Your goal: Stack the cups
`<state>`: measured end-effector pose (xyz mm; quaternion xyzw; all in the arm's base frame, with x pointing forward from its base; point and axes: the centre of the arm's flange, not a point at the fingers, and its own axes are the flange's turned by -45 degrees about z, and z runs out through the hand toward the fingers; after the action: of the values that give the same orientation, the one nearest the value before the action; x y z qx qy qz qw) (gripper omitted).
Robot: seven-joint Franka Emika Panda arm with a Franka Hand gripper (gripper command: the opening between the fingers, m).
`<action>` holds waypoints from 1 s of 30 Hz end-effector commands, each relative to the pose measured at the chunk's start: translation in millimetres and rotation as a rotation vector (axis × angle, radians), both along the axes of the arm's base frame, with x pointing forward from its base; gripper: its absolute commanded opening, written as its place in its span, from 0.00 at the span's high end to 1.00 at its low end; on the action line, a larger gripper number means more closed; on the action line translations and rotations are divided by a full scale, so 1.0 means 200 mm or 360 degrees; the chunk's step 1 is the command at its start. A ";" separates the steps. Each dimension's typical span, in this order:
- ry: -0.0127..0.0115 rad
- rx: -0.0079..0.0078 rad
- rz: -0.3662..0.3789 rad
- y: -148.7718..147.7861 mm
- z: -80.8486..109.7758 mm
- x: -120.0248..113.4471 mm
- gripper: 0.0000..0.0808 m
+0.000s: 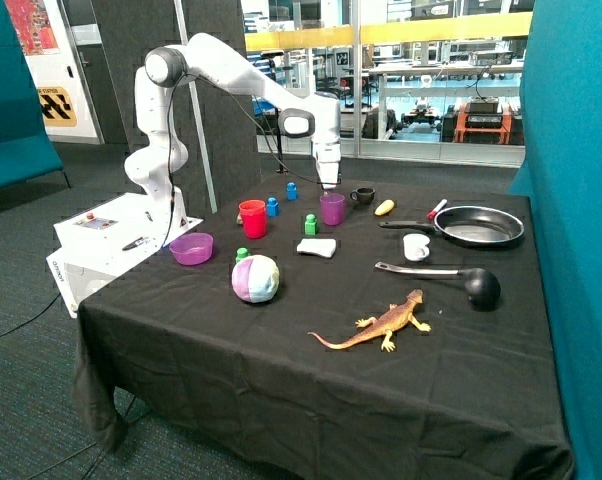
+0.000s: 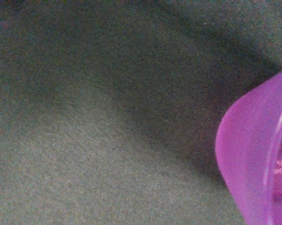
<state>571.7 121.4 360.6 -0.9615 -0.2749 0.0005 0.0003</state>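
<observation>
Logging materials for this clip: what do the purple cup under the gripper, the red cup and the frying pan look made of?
Purple cup, directly below the gripper: probably plastic, translucent, since light glows through its wall in the wrist view. Red cup: opaque, smooth, likely plastic. Frying pan: seemingly metal, with a dark glossy rim and a pale reflective inside.

A robotics lab is being shown. A white arm (image 1: 231, 70) is being carried on a white base box (image 1: 111, 235) beside a black-draped tabletop (image 1: 281, 380). Behind glass partitions (image 1: 421, 90), workbenches crowded with equipment (image 1: 476, 115) are being seen, and grey carpet (image 1: 21, 380) is being used underfoot.
</observation>
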 end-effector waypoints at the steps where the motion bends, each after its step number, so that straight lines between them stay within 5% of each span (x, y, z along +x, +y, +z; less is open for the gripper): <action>1: -0.00017 -0.00006 -0.0011 0.01 -0.02 0.02 0.49; 30: -0.00017 -0.00006 -0.0024 0.05 -0.12 -0.02 0.55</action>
<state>572.2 130.5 342.1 -0.9630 -0.2695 0.0024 0.0003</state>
